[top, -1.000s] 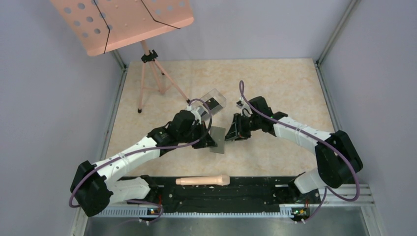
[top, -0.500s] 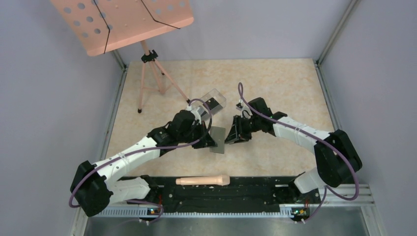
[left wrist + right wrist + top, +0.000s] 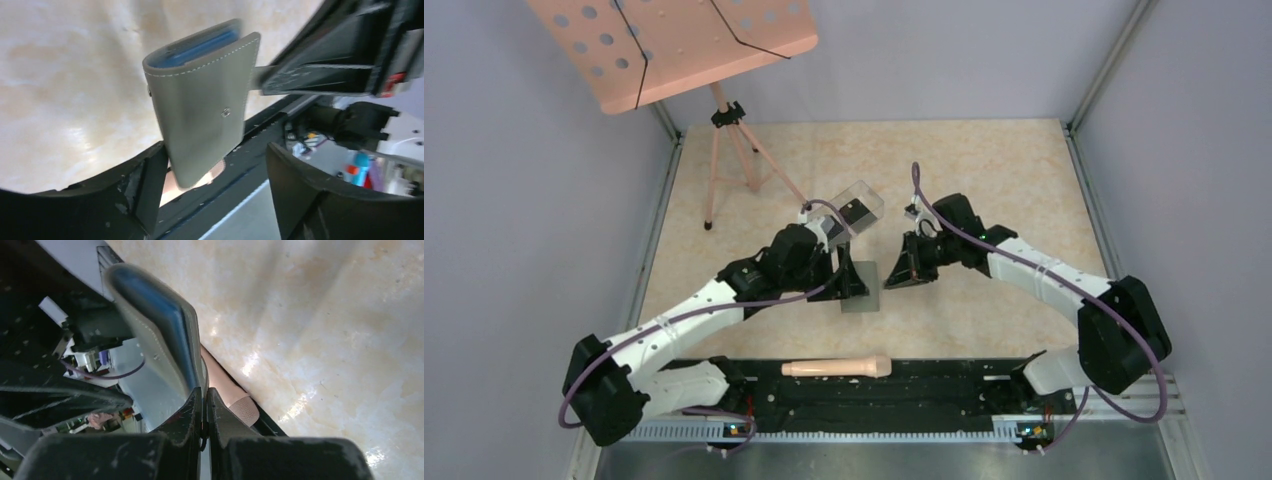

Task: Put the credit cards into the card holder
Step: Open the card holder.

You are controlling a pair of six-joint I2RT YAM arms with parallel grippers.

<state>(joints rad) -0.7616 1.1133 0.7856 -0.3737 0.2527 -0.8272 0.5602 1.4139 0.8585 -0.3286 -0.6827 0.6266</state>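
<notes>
At the middle of the marbled table point(image 3: 1009, 175), the card holder point(image 3: 861, 289) stood folded and on edge between the two arms, its gray stitched cover and snap stud facing the left wrist camera and a strip of blue lining showing along its top. The left gripper point(image 3: 852, 281) straddled the wallet with its fingers point(image 3: 150, 175) spread wide, one on each side; the cover lay close against one finger and well clear of the other. The right gripper point(image 3: 892, 275) met the card holder from the opposite side, its fingers point(image 3: 192, 405) pressed together and pinching the pale tab on the wallet's edge. Just beyond the left wrist sat a clear plastic box point(image 3: 856, 205) with something dark inside that could not be made out. A peach-colored perforated stand point(image 3: 674, 45) rose at the far left corner, and a pale microphone lay on the black rail near the arm bases.
</notes>
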